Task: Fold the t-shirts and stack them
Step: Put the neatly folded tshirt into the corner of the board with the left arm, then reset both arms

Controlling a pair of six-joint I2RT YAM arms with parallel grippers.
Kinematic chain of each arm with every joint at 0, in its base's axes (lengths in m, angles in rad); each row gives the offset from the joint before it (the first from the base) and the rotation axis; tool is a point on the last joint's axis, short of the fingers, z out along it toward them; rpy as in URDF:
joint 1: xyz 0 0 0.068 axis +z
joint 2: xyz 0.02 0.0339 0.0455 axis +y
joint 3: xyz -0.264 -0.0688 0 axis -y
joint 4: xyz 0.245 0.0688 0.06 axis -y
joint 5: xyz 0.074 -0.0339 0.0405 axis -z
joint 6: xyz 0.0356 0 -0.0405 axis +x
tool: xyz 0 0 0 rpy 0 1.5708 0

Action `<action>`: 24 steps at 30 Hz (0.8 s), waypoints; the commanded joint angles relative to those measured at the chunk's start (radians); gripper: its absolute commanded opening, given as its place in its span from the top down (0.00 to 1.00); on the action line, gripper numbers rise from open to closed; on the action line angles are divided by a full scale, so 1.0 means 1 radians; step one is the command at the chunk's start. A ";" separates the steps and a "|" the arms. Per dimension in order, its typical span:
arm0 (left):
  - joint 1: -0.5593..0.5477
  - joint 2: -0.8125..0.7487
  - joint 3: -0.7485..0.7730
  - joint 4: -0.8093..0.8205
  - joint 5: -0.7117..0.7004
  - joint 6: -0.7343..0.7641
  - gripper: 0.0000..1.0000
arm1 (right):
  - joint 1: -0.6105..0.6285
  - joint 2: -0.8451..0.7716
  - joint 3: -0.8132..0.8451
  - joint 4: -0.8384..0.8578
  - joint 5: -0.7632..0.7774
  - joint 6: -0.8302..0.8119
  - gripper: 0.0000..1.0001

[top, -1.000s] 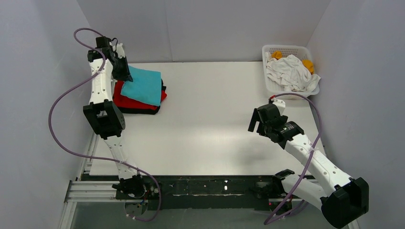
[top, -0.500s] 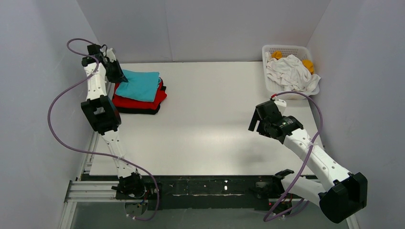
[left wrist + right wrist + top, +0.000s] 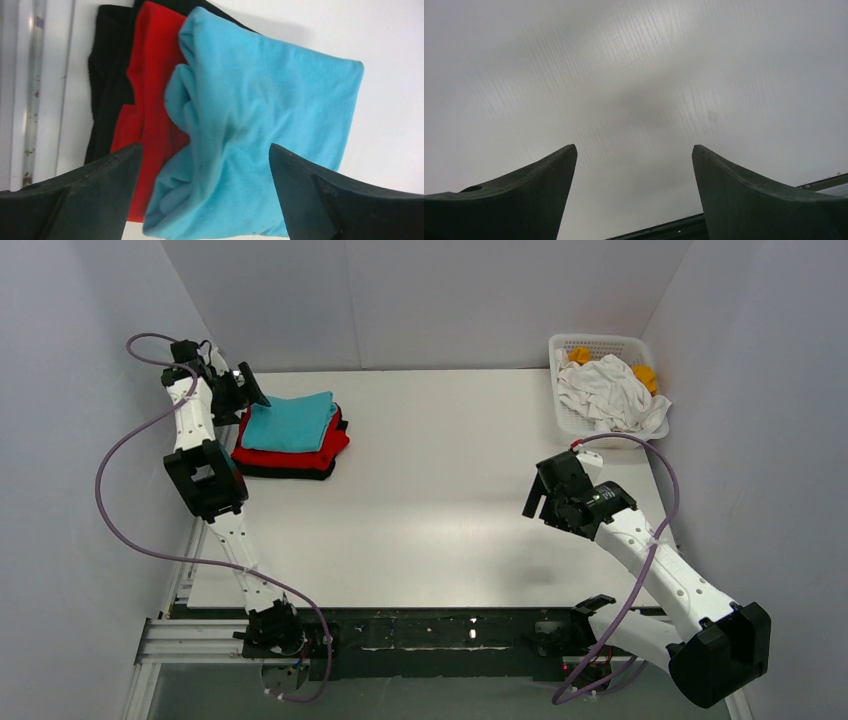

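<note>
- while the left hand [image 3: 247,390] hangs with its jaws spread wide and nothing between them, the turquoise t-shirt [image 3: 290,422] lies folded on top of the red t-shirt [image 3: 300,452] and the black t-shirt [image 3: 285,471], stacked at the far left of the desk [image 3: 450,490]
- the right hand [image 3: 634,155] gapes just as wide over bare desk, holding nothing
- the white t-shirt [image 3: 610,390] and an orange t-shirt [image 3: 645,375] sit crumpled in the basket [image 3: 600,342] at the far right corner, well apart from the stack
- the cloth looks light, limp and soft; it will likely sag and trail instead of lifting as one piece
- the best pinch is probably a raised fold or hem of the white t-shirt, lifted clear so it doesn't snag the lattice
</note>
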 commanded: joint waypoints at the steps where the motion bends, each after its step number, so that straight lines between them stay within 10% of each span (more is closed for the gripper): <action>1: 0.015 -0.076 0.006 -0.046 -0.020 -0.108 0.02 | -0.004 -0.008 0.044 -0.027 0.038 0.012 0.07; 10: -0.044 -0.290 -0.051 -0.052 -0.232 -0.218 0.02 | -0.004 -0.082 0.012 -0.017 0.060 0.011 0.06; 17: -0.092 -0.468 -0.256 0.065 0.106 -0.340 0.02 | -0.005 -0.174 -0.040 0.035 0.039 0.010 0.05; 24: -0.332 -0.865 -0.783 0.169 -0.092 -0.419 0.02 | -0.005 -0.286 -0.091 0.125 0.018 0.000 0.04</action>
